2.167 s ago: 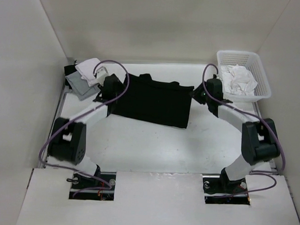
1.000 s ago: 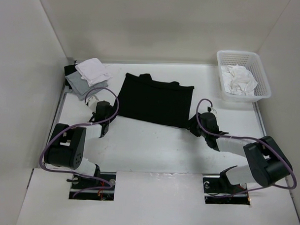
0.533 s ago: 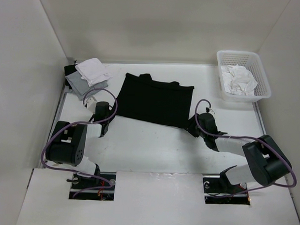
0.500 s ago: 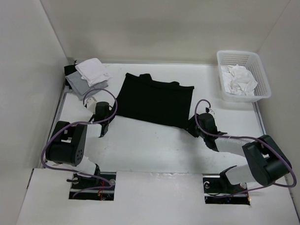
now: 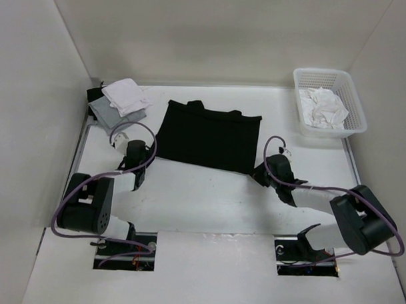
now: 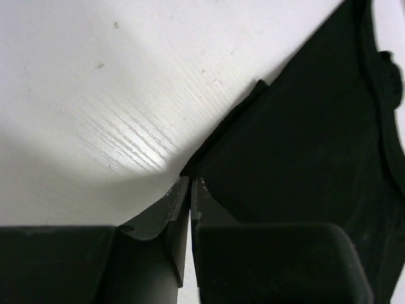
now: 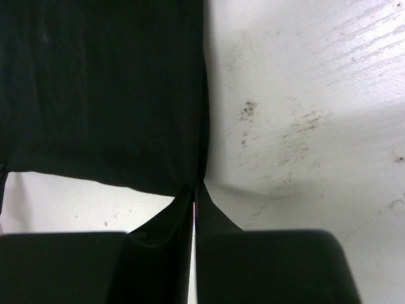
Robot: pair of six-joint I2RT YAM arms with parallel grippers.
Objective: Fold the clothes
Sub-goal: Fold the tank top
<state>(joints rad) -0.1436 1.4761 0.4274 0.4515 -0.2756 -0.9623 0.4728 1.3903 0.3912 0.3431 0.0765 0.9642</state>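
The clothes (image 5: pixel 207 135), one black T-shirt, lie flat and doubled over in the middle of the white table. My left gripper (image 5: pixel 151 157) sits low at the shirt's near-left corner. In the left wrist view the left gripper (image 6: pixel 190 180) is shut, and the corner of the clothes (image 6: pixel 304 158) runs into its tips. My right gripper (image 5: pixel 254 174) is at the near-right corner. Seen from the right wrist, the right gripper (image 7: pixel 197 185) is shut, pinching the hem corner of the clothes (image 7: pixel 101 88). Both pinched edges rest on the table.
A white plastic basket (image 5: pixel 326 75) holding a crumpled white cloth (image 5: pixel 321 106) stands at the back right. A grey and white garment stack (image 5: pixel 121 102) lies at the back left. White walls close in the table on three sides.
Both arms drew back from the shirt's far edge to its near corners. Over the last second the left jaws went from open to shut on their corner.
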